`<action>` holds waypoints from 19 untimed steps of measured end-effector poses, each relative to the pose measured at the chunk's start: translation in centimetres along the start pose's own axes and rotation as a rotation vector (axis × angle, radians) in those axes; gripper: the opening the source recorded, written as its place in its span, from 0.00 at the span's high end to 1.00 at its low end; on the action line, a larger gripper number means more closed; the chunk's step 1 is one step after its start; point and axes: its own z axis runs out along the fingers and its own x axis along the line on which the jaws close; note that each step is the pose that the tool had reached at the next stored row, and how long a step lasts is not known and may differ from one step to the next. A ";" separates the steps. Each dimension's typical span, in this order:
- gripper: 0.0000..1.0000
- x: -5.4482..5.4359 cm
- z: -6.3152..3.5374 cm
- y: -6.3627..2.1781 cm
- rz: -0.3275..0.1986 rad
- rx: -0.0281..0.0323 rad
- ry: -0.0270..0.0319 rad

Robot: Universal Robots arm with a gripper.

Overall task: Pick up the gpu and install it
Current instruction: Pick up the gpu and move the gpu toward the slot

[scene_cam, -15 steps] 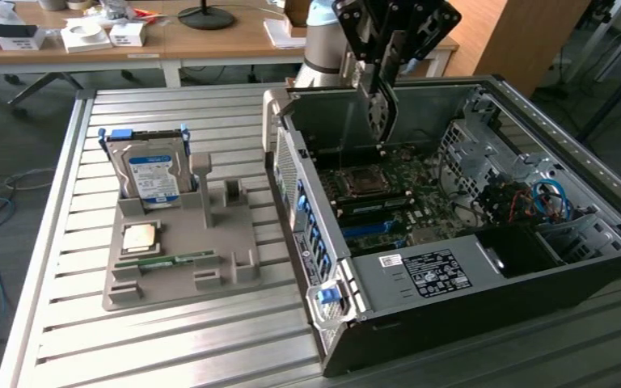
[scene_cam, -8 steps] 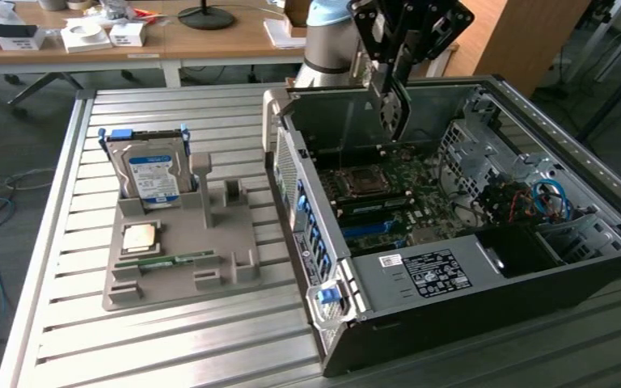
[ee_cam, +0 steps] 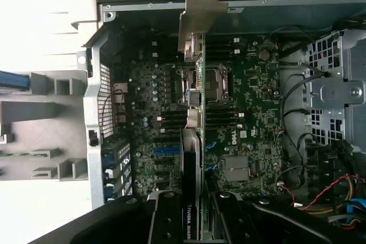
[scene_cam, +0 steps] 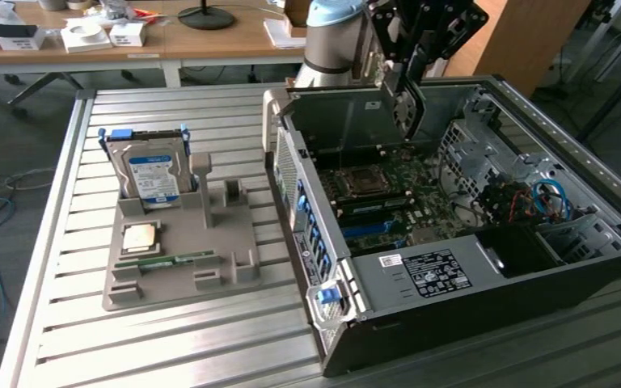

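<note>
Gripper (ee_cam: 194, 216) w/ gpu (ee_cam: 191, 158), jaws closed on it

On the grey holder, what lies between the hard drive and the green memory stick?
A square silvery processor chip lies between the hard drive and the memory stick on the grey holder, as the exterior view shows.

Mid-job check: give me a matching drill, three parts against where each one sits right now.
Parts:
1. gpu
2. hard drive
3. memory stick

Places:
A. standing upright in the grey holder
B. lying flat on the grey holder
C. clamped in the gripper above the open computer case

Pairs: 1-C, 2-A, 3-B
</note>
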 end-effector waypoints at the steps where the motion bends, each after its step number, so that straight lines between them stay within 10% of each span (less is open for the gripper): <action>1: 0.74 -0.2 0.01 0.02 0.000 0.0000 0.0000; 19: 0.74 -3.7 0.10 0.28 0.000 -0.0002 0.0000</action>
